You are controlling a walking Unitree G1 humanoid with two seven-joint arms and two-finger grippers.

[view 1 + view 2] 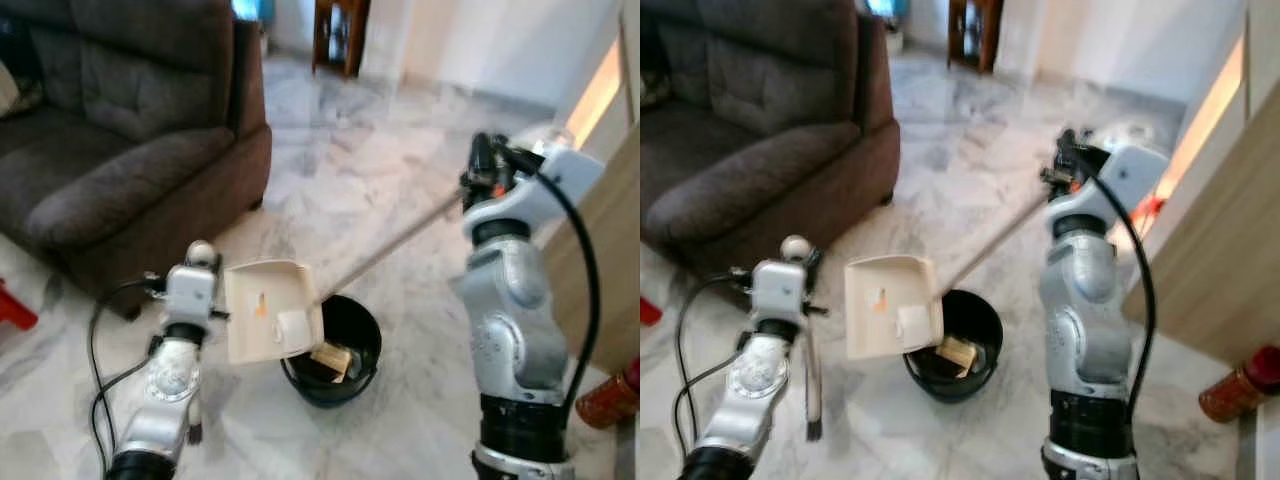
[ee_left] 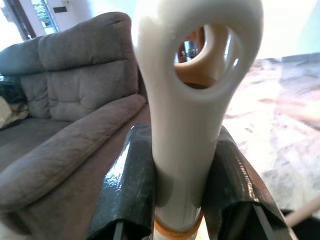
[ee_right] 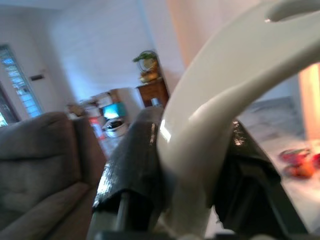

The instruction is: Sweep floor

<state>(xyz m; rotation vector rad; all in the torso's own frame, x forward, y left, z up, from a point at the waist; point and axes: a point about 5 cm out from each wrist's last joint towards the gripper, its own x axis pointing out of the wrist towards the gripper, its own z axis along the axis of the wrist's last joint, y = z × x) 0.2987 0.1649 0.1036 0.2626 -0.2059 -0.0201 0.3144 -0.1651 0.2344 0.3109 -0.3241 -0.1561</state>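
A cream dustpan (image 1: 268, 310) hangs tilted over a black bin (image 1: 340, 352) on the marble floor. My left gripper (image 1: 213, 302) is shut on the broom's looped handle (image 2: 190, 75), which sits between the two black fingers (image 2: 129, 185). Tan scraps (image 1: 331, 358) lie inside the bin. A long grey dustpan handle (image 1: 390, 248) slants from the bin up to my right gripper (image 1: 482, 175). The right gripper is shut on the dustpan's pale grip (image 3: 215, 100). The broom's head hangs below my left gripper.
A dark grey sofa (image 1: 120, 130) fills the left side. A wooden cabinet (image 1: 340, 35) stands far back, and a wooden panel (image 1: 605, 270) rises on the right with a red bottle (image 1: 610, 395) at its foot. A red object (image 1: 12, 308) sits at the left edge.
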